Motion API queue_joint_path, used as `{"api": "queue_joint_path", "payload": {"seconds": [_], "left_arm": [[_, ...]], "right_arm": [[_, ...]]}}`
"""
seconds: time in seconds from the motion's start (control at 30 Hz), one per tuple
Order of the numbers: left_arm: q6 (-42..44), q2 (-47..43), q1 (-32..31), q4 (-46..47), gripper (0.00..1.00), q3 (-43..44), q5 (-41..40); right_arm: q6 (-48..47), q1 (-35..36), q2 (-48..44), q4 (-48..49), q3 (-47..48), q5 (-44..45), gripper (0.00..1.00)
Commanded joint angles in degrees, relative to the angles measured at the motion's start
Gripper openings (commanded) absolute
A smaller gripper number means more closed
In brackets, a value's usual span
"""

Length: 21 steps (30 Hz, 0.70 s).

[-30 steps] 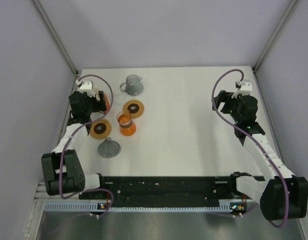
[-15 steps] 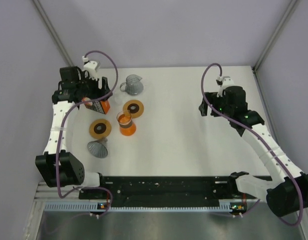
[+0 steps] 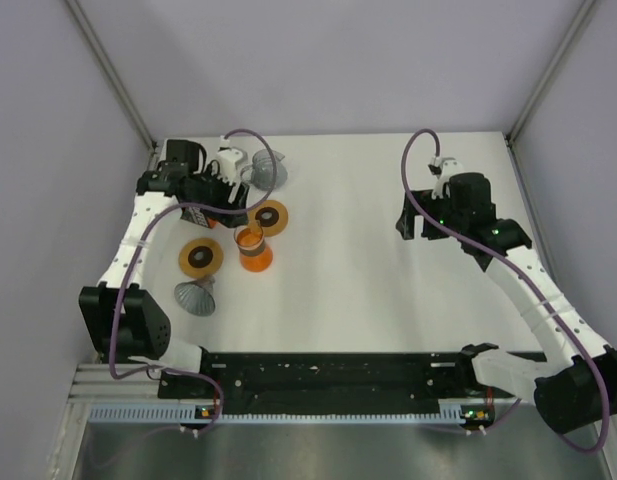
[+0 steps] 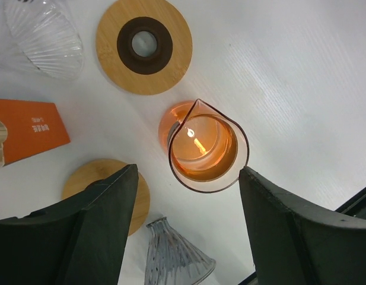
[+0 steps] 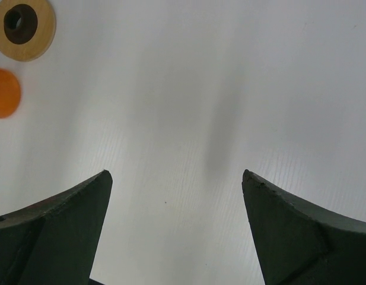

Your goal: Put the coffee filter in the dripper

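A: Left edge first, go.
B: Ribbed glass cone (image 3: 195,295) on the desk (image 3: 388,290), towards the front. Can't tell if it's lying on its side. Just behind it is a wooden ring (image 3: 201,257) with a dark centre, flat.
A: Left claw?
B: The left claw (image 4: 187,171) hangs over the cluster, pointing down, jaws wide, nothing in them. Its wrist view looks straight into the orange carafe (image 4: 203,148), upright on the desk below. The carafe shows between the two fingers, no contact that I can see.
A: The orange thing beside it?
B: Orange packet (image 4: 25,127), printed, flat on the desk, left of the carafe. In the top view the arm mostly covers it.
A: Jug?
B: The jug (image 4: 43,35) is clear ribbed glass, at the back of the group, apart from the packet. A cable crosses it in the top view. Whether anything sits inside it, can't tell.
A: Between jug and carafe?
B: A second wooden ring (image 4: 144,46), flat, just beside the jug.
A: Filter?
B: Can't pick out the filter as such in any view.
A: Right side.
B: The right claw (image 5: 177,175) is well apart from the group, above the desk, jaws wide, holding nothing. White desk surface shows between its fingers. A wooden ring and an orange blur sit at the left edge of its wrist view.
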Motion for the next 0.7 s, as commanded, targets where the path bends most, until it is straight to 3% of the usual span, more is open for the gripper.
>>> {"api": "queue_joint_path", "payload": {"seconds": [0.0, 0.43, 0.53, 0.67], "left_arm": [[3.7, -0.2, -1.8, 0.0, 0.73, -1.9, -4.0], [0.6, 10.4, -5.1, 6.6, 0.58, -1.2, -12.8], [-0.5, 11.8, -5.2, 6.1, 0.46, -1.0, -12.8], [-2.2, 11.5, -6.5, 5.8, 0.17, -1.4, -6.8]], "right_arm": [[-0.7, 0.7, -0.2, -0.2, 2.7, -1.1, 0.91], [-1.0, 0.7, -0.8, -0.2, 0.5, -1.6, 0.91], [-0.8, 0.7, -1.3, -0.2, 0.0, -1.9, 0.91], [-0.8, 0.7, -2.0, -0.2, 0.0, -2.0, 0.92]]}}
